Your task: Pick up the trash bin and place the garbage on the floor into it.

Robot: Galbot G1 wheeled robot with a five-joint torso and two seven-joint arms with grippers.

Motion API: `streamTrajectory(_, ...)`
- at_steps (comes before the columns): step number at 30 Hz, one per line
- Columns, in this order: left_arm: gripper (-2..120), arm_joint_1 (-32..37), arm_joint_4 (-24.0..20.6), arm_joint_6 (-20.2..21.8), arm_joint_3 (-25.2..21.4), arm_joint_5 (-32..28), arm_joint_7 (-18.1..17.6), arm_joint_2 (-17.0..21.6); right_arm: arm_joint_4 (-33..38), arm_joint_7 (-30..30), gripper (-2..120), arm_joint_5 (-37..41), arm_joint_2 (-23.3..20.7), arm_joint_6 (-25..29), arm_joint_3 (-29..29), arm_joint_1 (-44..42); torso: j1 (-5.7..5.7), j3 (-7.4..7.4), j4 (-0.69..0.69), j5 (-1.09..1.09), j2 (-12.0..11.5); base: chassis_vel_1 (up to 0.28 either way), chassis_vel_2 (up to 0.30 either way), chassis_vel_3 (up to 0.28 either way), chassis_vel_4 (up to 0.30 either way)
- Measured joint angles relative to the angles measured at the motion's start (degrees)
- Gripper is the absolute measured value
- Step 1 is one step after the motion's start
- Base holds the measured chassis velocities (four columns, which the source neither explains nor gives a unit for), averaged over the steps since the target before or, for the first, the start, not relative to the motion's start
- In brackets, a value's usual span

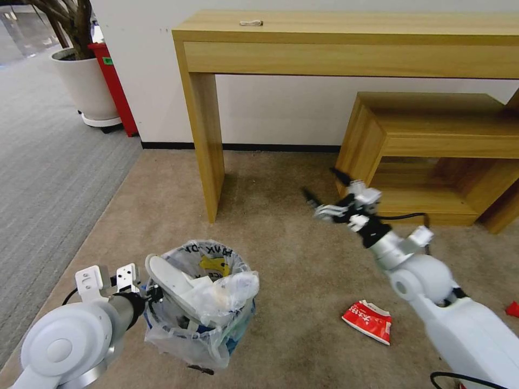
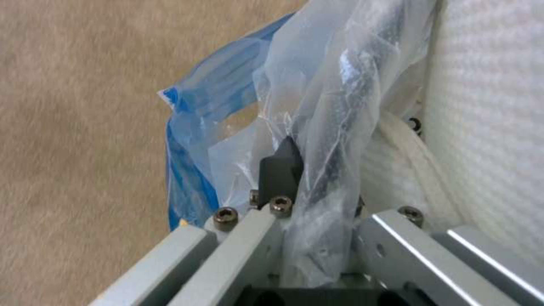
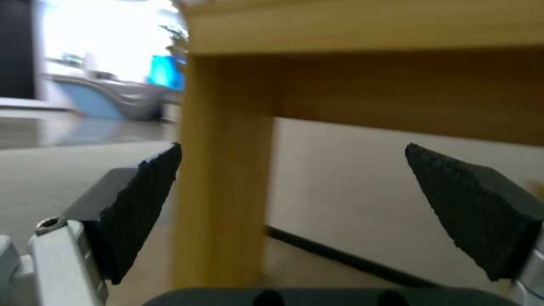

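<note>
With only the left gripper (image 2: 317, 187) pinching the trash bin (image 1: 200, 302) at its bagged rim, it could slip free, while the right gripper (image 1: 323, 197), fingers wide and empty, hovers far from the red-white packet (image 1: 367, 321).

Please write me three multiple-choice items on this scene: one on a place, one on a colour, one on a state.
1. Where is the red-white packet?
A. on the carpet beside the right arm
B. inside the bin
C. on the wooden table

2. What colour is the slipper in the trash bin?
A. black
B. white
C. green

3. How is the right gripper?
A. shut on a cup
B. shut on the packet
C. open, empty

Key: 1 A, it lies on bare carpet; 2 B, white sole above the bag; 3 C, pads apart, holding nothing, while the left gripper clamps the bin rim.
</note>
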Motion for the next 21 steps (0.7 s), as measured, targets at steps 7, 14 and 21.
streamTrajectory(7, 0, 0.0, 0.3, -0.3, 0.3, 2.0, 1.6, 0.2, 0.9, 0.6, 100, -2.8, 3.7, 0.0, 8.3, -8.1, 0.0, 0.0, 0.0, 0.02, 0.0, 0.0, 0.0, 0.0, 0.0)
streamTrajectory(14, 0, 0.6, 0.3, -0.4, 0.8, 4.6, 4.6, 0.1, 2.9, 0.4, 100, -4.1, 6.2, 1.2, 10.8, -13.0, 0.0, 0.0, 0.01, 0.0, 0.0, 0.0, 0.0, 0.0, 0.0)
streamTrajectory(21, 0, 1.0, 0.4, -0.9, 0.9, 5.6, 5.2, -0.1, 3.8, -0.5, 100, -5.4, 6.5, 1.6, 10.9, -13.8, 0.0, 0.0, 0.02, 0.0, 0.0, 0.0, 0.0, 0.0, 0.0)
